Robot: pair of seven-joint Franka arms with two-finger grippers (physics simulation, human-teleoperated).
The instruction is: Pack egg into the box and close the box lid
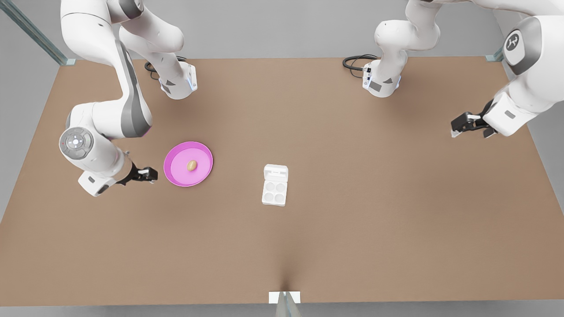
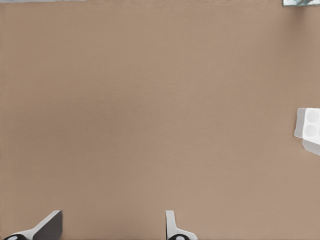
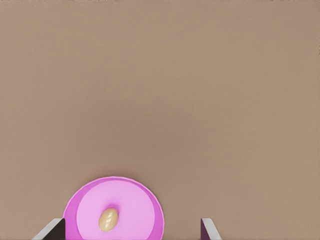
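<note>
Front view, right claw [image 1: 152, 175]: mine, lower left, just beside the pink plate [image 1: 176, 176], holding nothing.
Front view, left claw [image 1: 458, 129]: mine, right edge, above the desk [image 1: 352, 246], well apart from the box.
Front view, egg [image 1: 191, 165]: on the plate.
Front view, box [image 1: 274, 192]: centre, cups empty; box lid [image 1: 276, 172] open flat.
Left wrist view: fingers [image 2: 47, 227] spread wide, empty; box [image 2: 310, 124] at the frame's right edge.
Right wrist view: fingers [image 3: 52, 230] spread wide, empty; egg [image 3: 108, 219] on plate [image 3: 145, 200], bottom of frame.
</note>
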